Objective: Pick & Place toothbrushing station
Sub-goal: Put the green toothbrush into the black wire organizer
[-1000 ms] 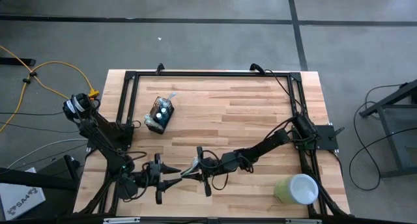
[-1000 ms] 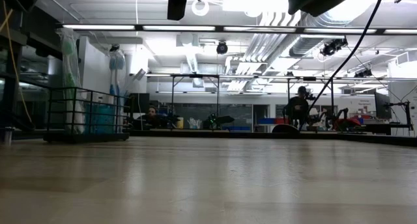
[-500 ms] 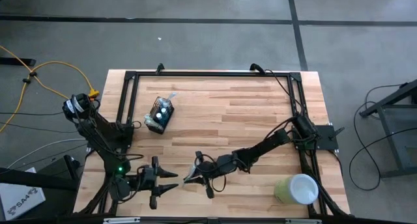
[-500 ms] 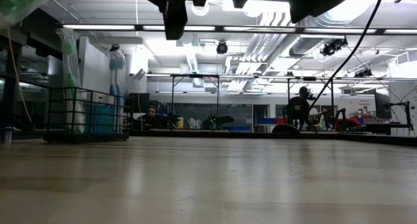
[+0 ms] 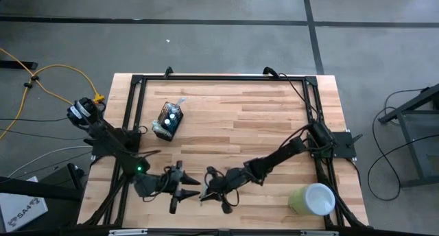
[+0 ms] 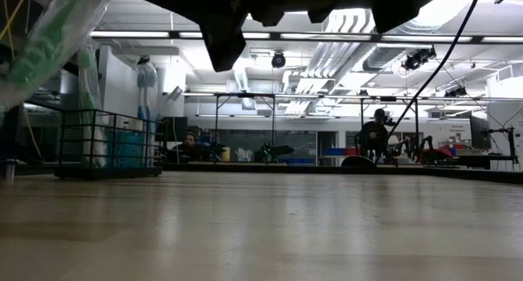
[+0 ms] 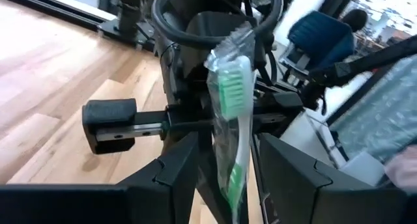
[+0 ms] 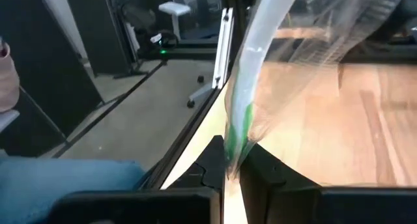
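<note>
Right gripper (image 5: 206, 193) is being held low over the near edge of the pale wooden tabletop (image 5: 260, 119), its fingers pinched together on a green-and-white toothbrush in a clear plastic wrapper (image 7: 231, 120). Facing it, just beside it on the left, the left gripper (image 5: 193, 189) is being kept with its fingers spread apart; in the left wrist view the wrapped toothbrush is being presented between those parted fingers, without any visible clamping. The small black wire-mesh holder cup (image 5: 168, 121) is lying well apart from both grippers, toward the far left of the tabletop, with some items inside it. A pale green cup with a white inside (image 5: 313, 199) is standing at the near right corner, beside the right arm. Along the tabletop's edges a black metal frame (image 5: 219, 77) is being seen; nothing is lying between the grippers and the holder cup.
</note>
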